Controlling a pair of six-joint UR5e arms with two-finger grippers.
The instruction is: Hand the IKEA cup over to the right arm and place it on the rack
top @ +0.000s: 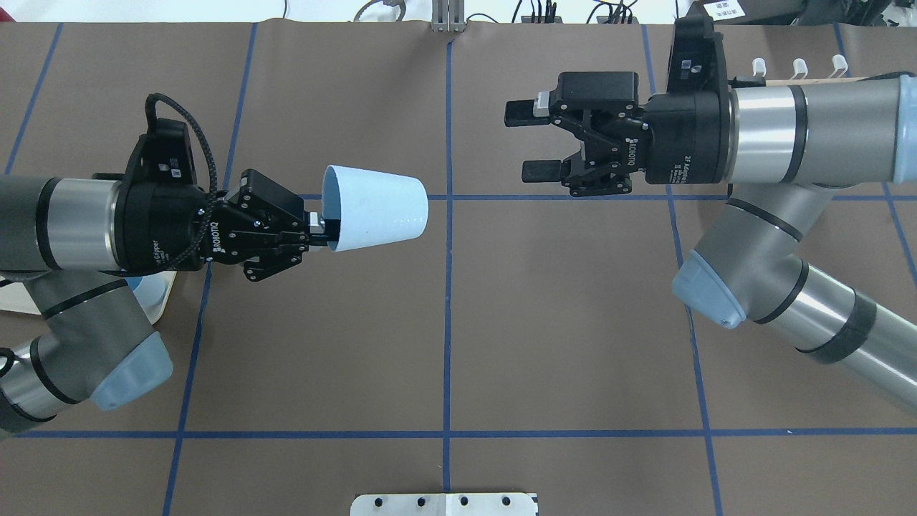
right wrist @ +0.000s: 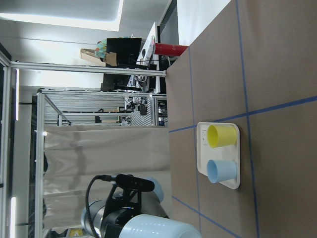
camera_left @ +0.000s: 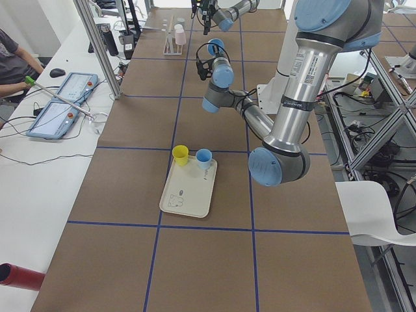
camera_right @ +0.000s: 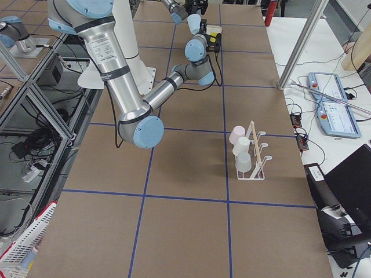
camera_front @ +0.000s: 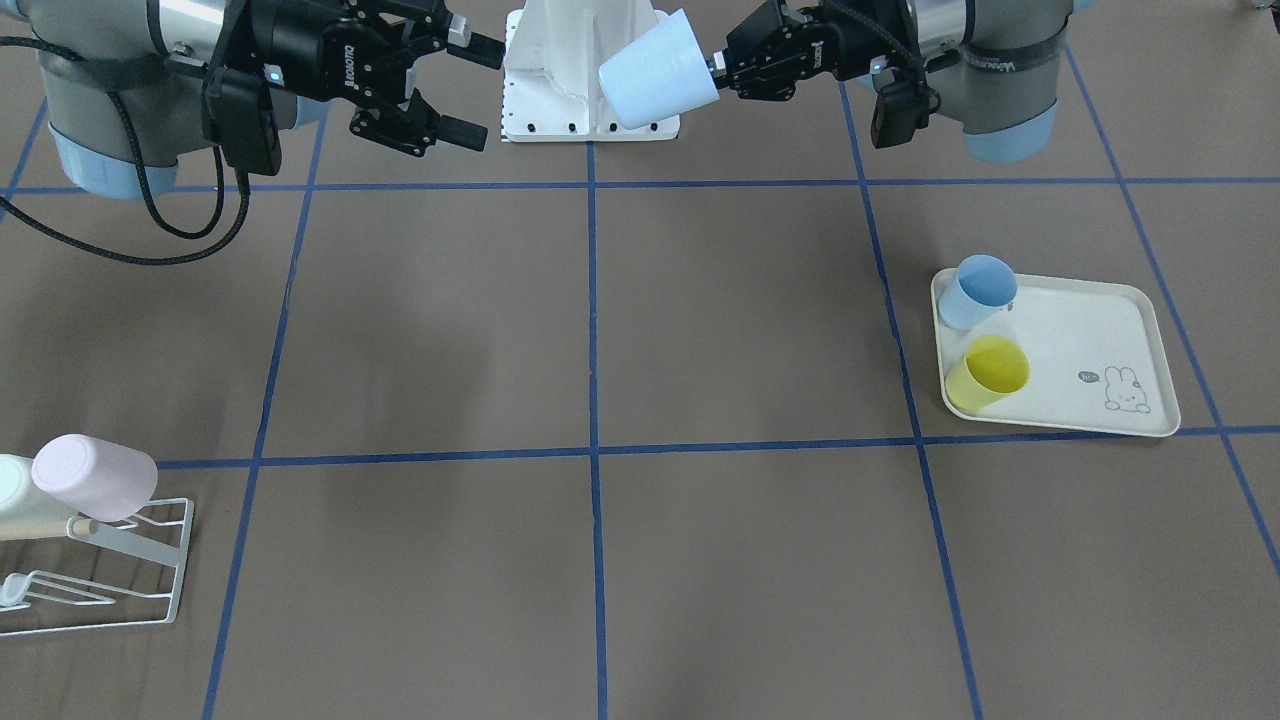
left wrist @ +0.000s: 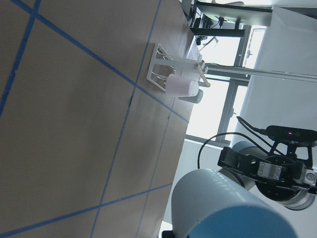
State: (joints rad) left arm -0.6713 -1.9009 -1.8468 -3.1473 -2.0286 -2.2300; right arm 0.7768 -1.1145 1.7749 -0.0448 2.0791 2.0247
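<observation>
Your left gripper is clamped on the rim of the pale-blue cup, which it holds aloft, lying sideways. In the overhead view the cup's mouth is at 9 o'clock and its base at 3. Your right gripper has its fingers spread wide and holds nothing. The cup lies at its 8 o'clock, clearly apart. The rack stands far out on that gripper's side.
</observation>
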